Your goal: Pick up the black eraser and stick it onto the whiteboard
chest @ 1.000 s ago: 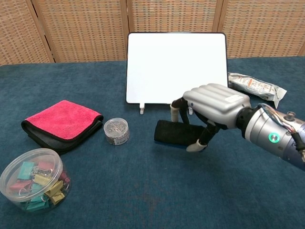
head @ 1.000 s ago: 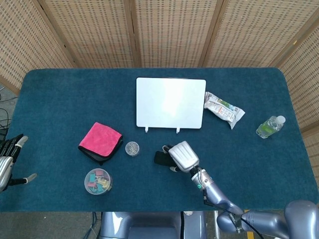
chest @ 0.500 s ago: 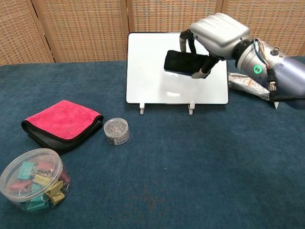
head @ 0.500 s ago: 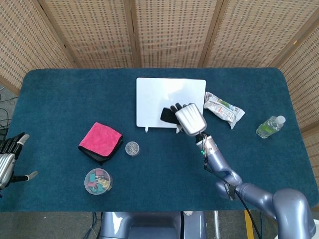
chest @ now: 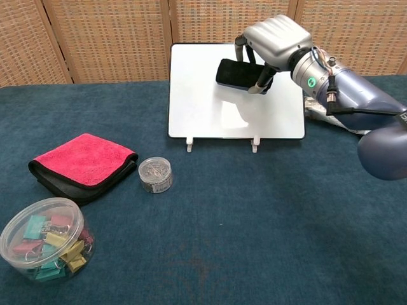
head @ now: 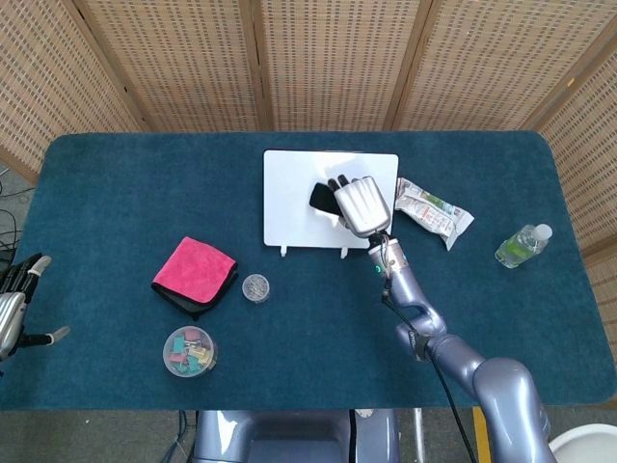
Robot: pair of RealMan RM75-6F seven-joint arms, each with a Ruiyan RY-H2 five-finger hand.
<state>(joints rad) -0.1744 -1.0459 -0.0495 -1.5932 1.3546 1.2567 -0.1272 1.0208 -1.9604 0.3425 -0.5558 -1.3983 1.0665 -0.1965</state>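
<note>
R hand [chest: 275,39] grips the black eraser [chest: 236,73] btwn thumb & fingers, holding it up in front of the whiteboard's [chest: 203,108] upper half; can't tell if eraser touches the board face. L hand [head: 14,307] sits at the table's [head: 125,183] left edge w/ fingers apart, holding nothing. Pink cloth [chest: 82,162], small tin [chest: 155,174] & clip tub [chest: 43,236] lie well apart from the board
</note>
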